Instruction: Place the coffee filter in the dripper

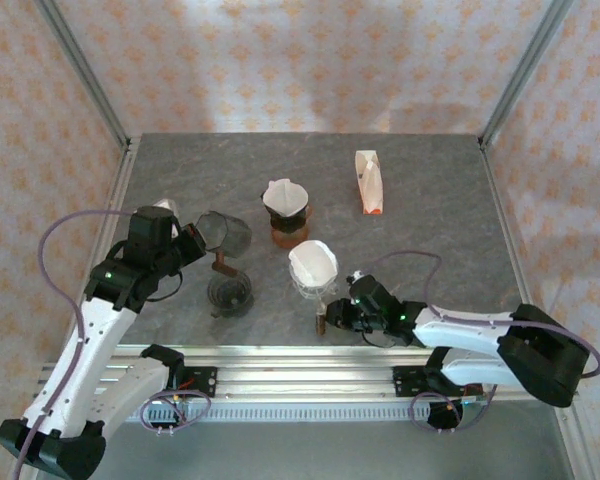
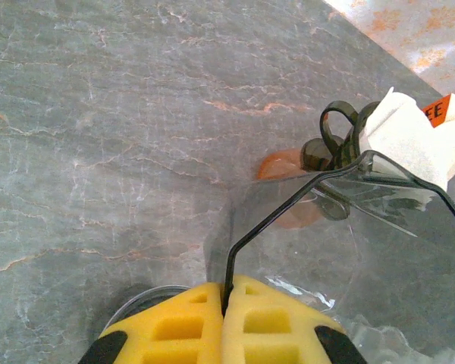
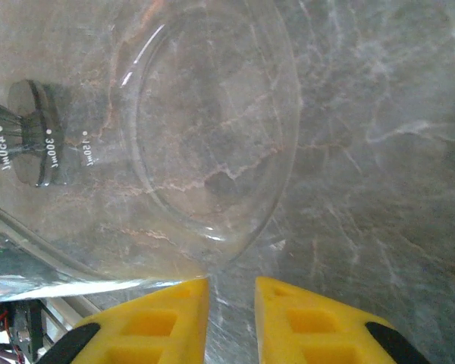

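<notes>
My left gripper [image 1: 194,241] [image 2: 226,292] is shut on the black rim of a smoky clear jug [image 1: 225,232] [image 2: 349,227], holding it tilted above the table. Below it stands an empty dark dripper [image 1: 230,294]. A white coffee filter [image 1: 313,262] sits opened in a clear glass vessel [image 1: 311,286] [image 3: 205,144] at centre front. My right gripper [image 1: 330,317] [image 3: 231,299] is low at that vessel's near side, open with a narrow gap, its left finger against the glass. Another white filter [image 1: 284,194] [image 2: 409,140] rests in a brown-based dripper [image 1: 289,232].
A folded pack of filters [image 1: 369,182] with an orange label lies at the back right. Metal frame posts [image 1: 85,70] stand at the back corners. The aluminium rail [image 1: 300,375] runs along the near edge of the grey stone table [image 1: 430,220].
</notes>
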Available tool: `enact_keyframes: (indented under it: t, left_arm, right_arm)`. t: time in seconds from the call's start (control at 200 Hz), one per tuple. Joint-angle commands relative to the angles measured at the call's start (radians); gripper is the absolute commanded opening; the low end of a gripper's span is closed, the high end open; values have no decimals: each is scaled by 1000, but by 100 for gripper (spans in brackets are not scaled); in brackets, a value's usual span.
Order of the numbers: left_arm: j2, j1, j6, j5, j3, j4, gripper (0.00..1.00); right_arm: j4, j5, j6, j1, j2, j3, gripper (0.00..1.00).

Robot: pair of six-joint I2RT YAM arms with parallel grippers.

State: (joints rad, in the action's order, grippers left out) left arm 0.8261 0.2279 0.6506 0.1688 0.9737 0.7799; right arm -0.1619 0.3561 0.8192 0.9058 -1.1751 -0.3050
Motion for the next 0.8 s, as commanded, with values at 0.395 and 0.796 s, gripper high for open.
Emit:
enact_keyframes:
  t: [0.395,0.796]
  left_arm:
    - [-83,-9,-2,-44,26,58,0]
    - [-104,-8,-29,-104,109,110,0]
  right_arm:
    - [-125,-2,-44,-28,-287,-208,22]
    - [-153,15,-51,-37,-486,-381,20]
